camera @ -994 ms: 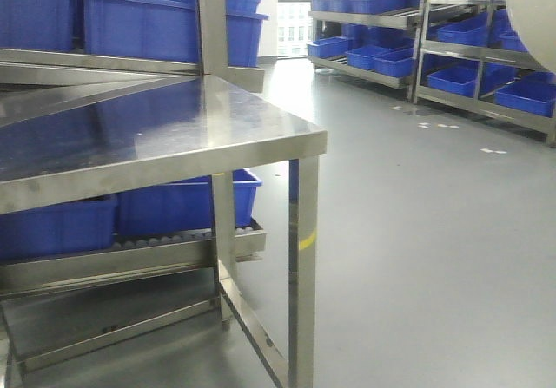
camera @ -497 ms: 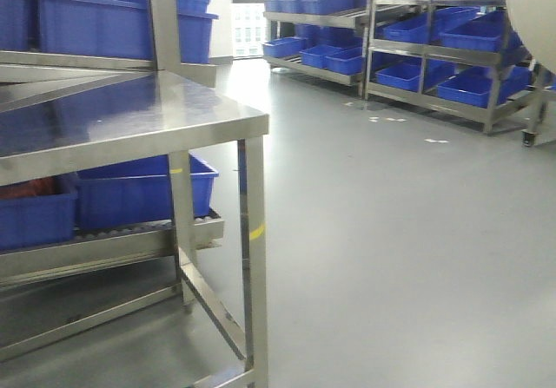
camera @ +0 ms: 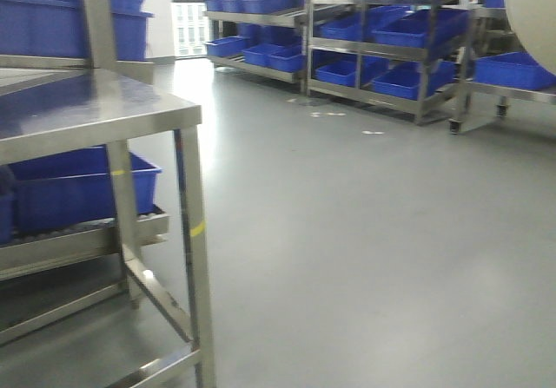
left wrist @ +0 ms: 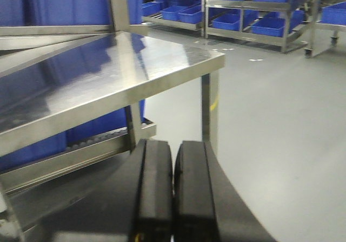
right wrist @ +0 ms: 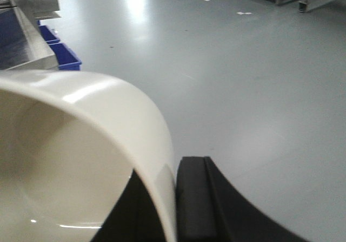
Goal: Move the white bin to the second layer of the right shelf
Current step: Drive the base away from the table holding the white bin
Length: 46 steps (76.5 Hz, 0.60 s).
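The white bin [right wrist: 97, 123] is a round cream tub. Its rim wall is pinched between the black fingers of my right gripper [right wrist: 170, 169], one finger inside and one outside. In the front view only its curved side shows, at the top right corner [camera: 534, 10]. My left gripper [left wrist: 173, 144] is shut and empty, and it hangs beside the corner leg of the flat steel table [left wrist: 135, 63]. Steel racks [camera: 373, 32] loaded with blue crates stand across the floor. I cannot make out a free roller level on them from here.
The flat steel table [camera: 95, 110] fills the left of the front view, with blue crates [camera: 78, 184] on a roller level beneath it. Grey floor [camera: 365, 232] stretches ahead to the racks. Another rack on castors with a blue crate [camera: 517, 71] stands at the right.
The front view has swung to the right. The steel table and the far racks slid left in the frame. The bin stays at the top right corner.
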Tool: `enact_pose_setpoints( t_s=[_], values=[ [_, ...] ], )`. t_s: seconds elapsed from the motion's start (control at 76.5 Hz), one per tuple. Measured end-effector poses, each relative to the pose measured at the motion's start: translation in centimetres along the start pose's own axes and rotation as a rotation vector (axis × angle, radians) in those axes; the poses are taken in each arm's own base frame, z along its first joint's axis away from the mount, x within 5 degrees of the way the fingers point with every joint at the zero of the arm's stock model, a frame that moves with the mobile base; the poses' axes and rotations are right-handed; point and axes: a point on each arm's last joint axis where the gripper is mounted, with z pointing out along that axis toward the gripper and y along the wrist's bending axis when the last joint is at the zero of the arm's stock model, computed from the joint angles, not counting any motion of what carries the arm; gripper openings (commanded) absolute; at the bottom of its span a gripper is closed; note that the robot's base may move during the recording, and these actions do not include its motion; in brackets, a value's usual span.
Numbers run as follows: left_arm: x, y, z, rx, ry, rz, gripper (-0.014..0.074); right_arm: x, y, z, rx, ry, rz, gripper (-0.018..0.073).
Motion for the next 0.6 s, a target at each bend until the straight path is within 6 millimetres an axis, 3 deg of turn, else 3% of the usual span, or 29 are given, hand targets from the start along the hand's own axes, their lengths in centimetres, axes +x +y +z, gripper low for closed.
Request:
enact_pose_setpoints(
  t_s=[0.601],
  values=[
    [0.00,0.00,0.00,0.000,0.000,0.000,0.0085,0.00,0.00,0.00,0.000,0.000,0.000,0.0055]
  ],
)
